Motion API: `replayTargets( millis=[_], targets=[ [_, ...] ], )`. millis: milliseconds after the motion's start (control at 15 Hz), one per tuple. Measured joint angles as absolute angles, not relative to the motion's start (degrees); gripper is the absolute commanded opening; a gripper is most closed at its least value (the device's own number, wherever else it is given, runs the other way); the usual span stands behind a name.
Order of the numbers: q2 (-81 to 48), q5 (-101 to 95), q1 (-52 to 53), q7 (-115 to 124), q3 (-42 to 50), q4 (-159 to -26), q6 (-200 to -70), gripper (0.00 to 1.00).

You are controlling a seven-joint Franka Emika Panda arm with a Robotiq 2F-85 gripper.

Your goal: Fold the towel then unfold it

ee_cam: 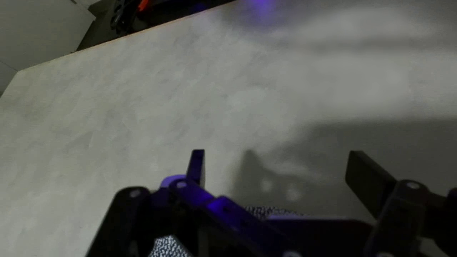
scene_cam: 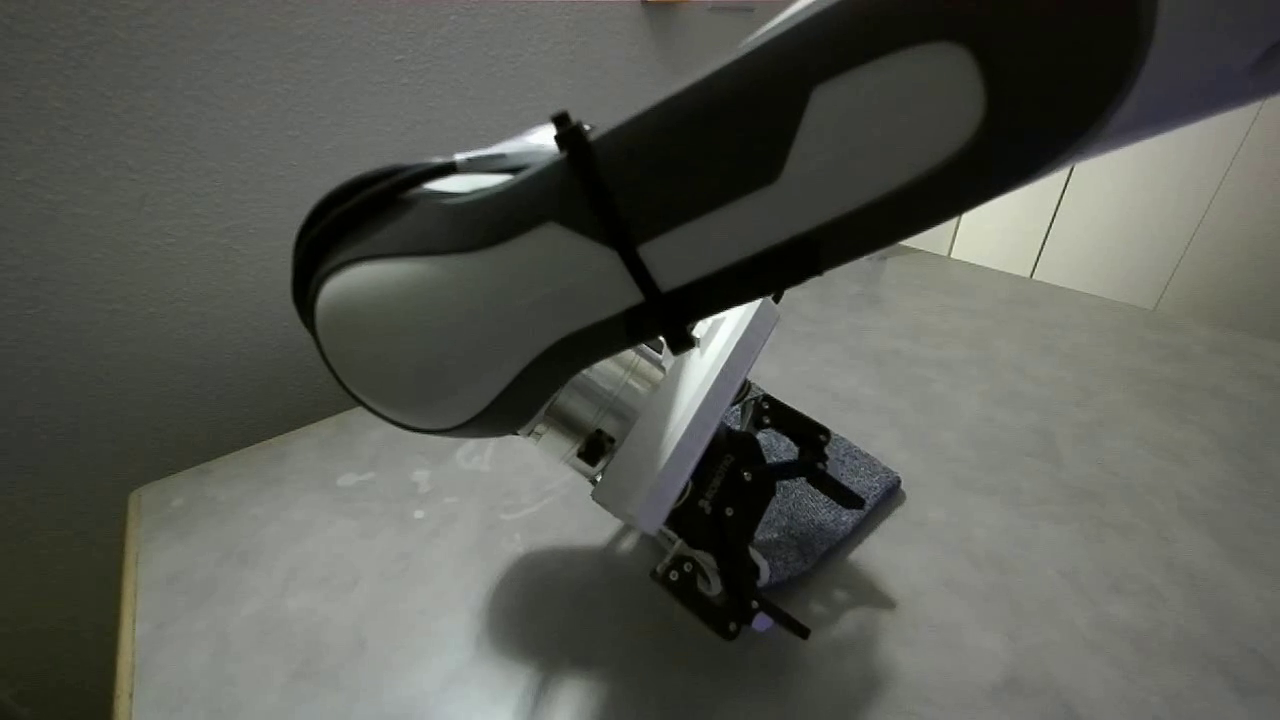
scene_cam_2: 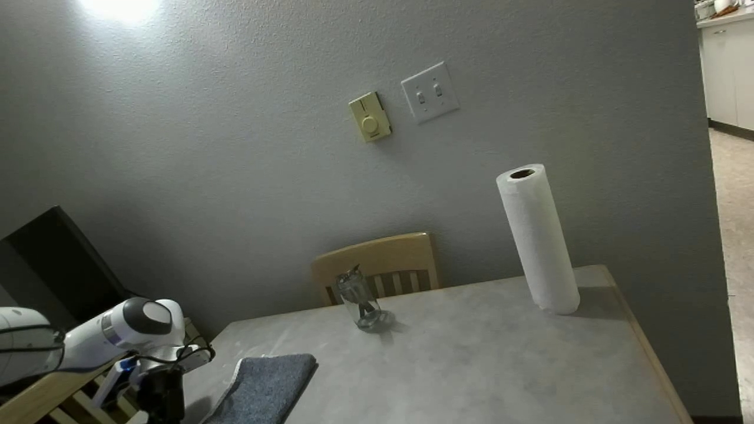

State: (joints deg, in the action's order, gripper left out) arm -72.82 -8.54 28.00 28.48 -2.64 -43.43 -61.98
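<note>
While the pincer (scene_cam: 832, 568) was angled down over the grey bench (scene_cam_2: 471, 365), its two fingers (scene_cam: 835, 488) stood well apart — bench surface showed between the tips in the wrist view. The towel (scene_cam_2: 268, 386), a speckled grey-blue cloth, lay on the bench just beside the pincer, with a pale line along its edge on the pincer's side. A strip of bench separated the two in an exterior view. The number of layers in the cloth could not be determined. In the wrist view, small patches of the speckled weave appeared behind the pincer's dark linkage. Farther along the bench, a clear jar (scene_cam_2: 356, 297) with dark, unidentifiable contents stood near the far edge, and a white paper roll (scene_cam_2: 539, 241) stood upright near a corner, well apart from the towel. A wooden chair (scene_cam_2: 383, 256) stood between bench and wall (scene_cam_2: 206, 176). A yellowish dial control (scene_cam_2: 370, 116) was mounted on the wall — just beside a double switch plate (scene_cam_2: 430, 94).
</note>
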Motion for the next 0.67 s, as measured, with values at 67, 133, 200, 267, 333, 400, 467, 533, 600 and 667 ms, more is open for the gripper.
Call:
replayTargets(
  millis=[67,133,200,267,333,400,467,533,600,667],
  targets=[
    [-72.82,-9.06,28.06,28.27,-2.55,-43.36,-61.98,1.00],
    [-72.83,-9.66,28.11,28.01,-2.45,-43.21,-61.98,1.00],
    [-72.83,-10.38,28.17,27.71,-2.32,-42.99,-61.98,1.00],
    [-72.83,-11.19,28.21,27.40,-2.22,-42.75,-61.98,1.00],
    [-72.83,-12.14,28.25,26.88,-2.14,-42.54,-62.00,1.00],
    [-72.83,-13.24,28.31,26.03,-2.06,-42.35,-62.09,1.00],
    [-72.83,-14.48,28.36,24.74,-2.04,-42.24,-62.36,1.00],
    [-72.83,-15.33,28.39,23.74,-2.01,-42.24,-62.68,1.00],
    [-72.85,-15.63,28.43,23.28,-1.97,-42.24,-62.82,1.00],
    [-72.86,-15.66,28.48,23.20,-1.93,-42.24,-62.86,1.00]
  ],
)
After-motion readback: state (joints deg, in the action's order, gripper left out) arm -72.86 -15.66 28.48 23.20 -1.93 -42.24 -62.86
